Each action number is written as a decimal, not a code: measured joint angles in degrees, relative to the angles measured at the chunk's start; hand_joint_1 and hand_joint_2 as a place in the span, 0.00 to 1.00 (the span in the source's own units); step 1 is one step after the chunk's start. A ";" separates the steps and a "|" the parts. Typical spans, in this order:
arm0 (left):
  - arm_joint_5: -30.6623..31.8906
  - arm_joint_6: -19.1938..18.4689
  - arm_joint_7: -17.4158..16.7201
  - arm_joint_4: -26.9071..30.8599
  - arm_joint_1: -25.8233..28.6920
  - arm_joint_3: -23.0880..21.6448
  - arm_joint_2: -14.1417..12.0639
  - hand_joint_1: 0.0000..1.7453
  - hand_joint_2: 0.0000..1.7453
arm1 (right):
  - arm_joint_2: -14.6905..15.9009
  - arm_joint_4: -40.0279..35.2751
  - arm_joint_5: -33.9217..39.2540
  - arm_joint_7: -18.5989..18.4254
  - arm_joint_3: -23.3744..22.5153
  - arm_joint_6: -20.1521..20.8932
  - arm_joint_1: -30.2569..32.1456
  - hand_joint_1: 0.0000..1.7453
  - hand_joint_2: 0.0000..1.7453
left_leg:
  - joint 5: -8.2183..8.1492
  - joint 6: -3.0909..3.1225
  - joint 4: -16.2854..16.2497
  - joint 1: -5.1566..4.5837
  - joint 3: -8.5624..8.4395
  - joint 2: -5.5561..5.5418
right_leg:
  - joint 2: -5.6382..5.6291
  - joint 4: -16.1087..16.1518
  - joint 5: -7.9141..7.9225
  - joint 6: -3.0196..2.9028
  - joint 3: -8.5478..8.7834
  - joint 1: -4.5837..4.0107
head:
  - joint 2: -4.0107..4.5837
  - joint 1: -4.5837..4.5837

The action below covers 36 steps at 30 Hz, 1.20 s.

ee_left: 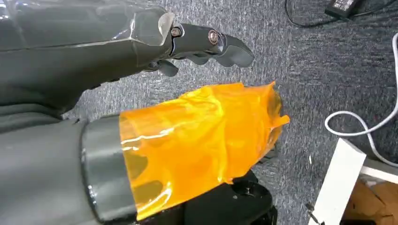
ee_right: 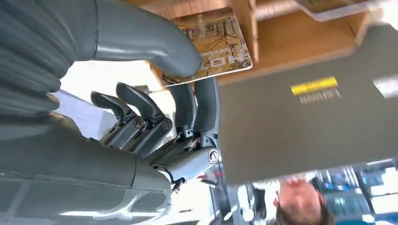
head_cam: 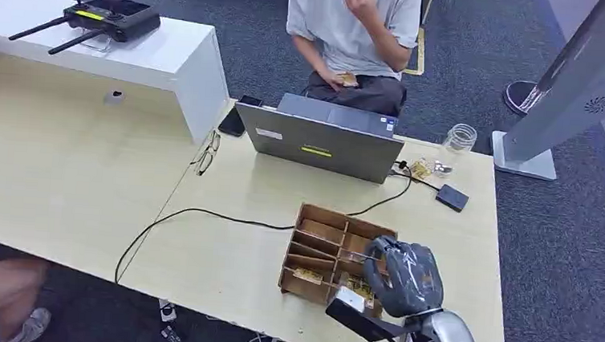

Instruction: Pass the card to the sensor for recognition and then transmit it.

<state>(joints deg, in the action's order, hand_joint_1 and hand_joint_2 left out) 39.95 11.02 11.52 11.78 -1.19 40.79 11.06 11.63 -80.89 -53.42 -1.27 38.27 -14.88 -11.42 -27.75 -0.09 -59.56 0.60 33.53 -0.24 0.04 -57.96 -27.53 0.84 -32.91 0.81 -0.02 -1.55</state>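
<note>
Pale wooden desk, grey carpet around it: your right hand sits over the near right corner of the brown divided box, thumb and fingers pinching a printed card just in front of the grey laptop. Your left hand, thumb wrapped in orange film, hangs over carpet, fingers stretched out, holding nothing. 1 person sits at the far side.
</note>
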 joint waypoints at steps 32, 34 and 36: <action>0.83 0.72 1.27 0.00 0.00 2.64 0.42 0.00 0.00 | -0.89 -21.07 -2.08 9.14 -3.93 -18.19 3.82 1.00 1.00 | 0.00 0.00 0.00 0.00 -0.01 0.00 | 0.00 0.00 0.00 0.00 0.01 0.00 | 0.00 0.00; 0.98 0.48 1.34 0.00 -0.01 2.64 0.37 0.00 0.00 | -1.29 -21.29 -2.27 9.16 -4.09 -18.76 3.87 1.00 1.00 | 0.00 0.00 0.00 0.00 -0.01 0.00 | 0.00 0.00 0.00 0.00 0.00 0.00 | 0.00 0.00; 1.36 0.31 1.36 0.00 -0.03 2.64 0.35 0.00 0.00 | -1.75 -21.32 -2.45 9.16 -4.15 -19.42 3.83 1.00 1.00 | 0.00 0.00 0.01 0.01 -0.01 0.00 | 0.00 0.00 0.00 0.00 0.01 0.00 | 0.00 0.00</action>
<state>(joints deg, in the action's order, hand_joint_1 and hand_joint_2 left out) 41.31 11.32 12.87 11.78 -1.22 43.43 11.41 9.88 -102.20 -55.87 7.89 34.12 -34.29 -7.59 -27.75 -0.09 -59.55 0.60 33.53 -0.24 0.04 -57.96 -27.53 0.84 -32.90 0.81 -0.02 -1.55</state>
